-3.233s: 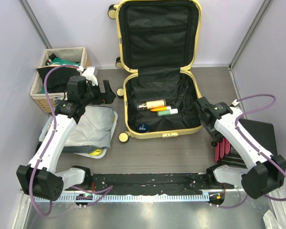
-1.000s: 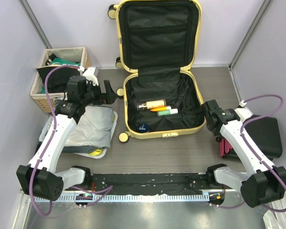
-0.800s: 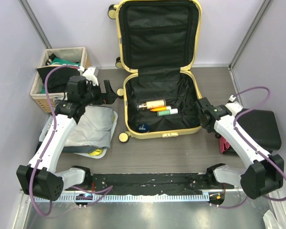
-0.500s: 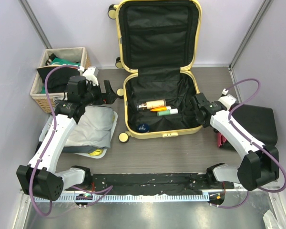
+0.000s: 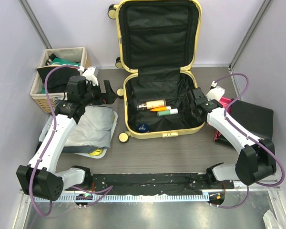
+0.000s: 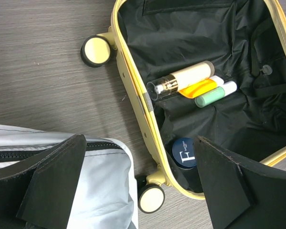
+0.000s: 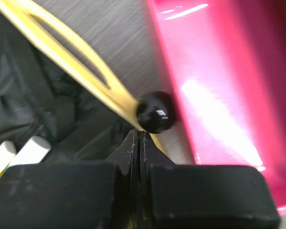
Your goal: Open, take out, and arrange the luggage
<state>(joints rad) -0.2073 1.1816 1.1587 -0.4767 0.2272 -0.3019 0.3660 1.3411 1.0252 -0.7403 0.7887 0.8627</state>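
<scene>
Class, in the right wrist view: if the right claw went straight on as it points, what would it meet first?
Probably the small black round knob just ahead of the shut right claw, by the yellow rim of the luggage. The view is blurred, so the gap is unclear.

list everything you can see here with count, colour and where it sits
luggage: one, pale yellow, black lining, open, table centre
bottle: one, cream, clear cap, inside luggage
orange tube: one, beside bottle
green tube: one, white cap, beside orange tube
jar: one, dark blue, luggage's near-left corner
basket: one, woven tan, far left
bag: one, grey, left of luggage
hard case: one, black, red edge, right of luggage
left gripper: open, left of luggage
right gripper: shut, at luggage's right rim
</scene>
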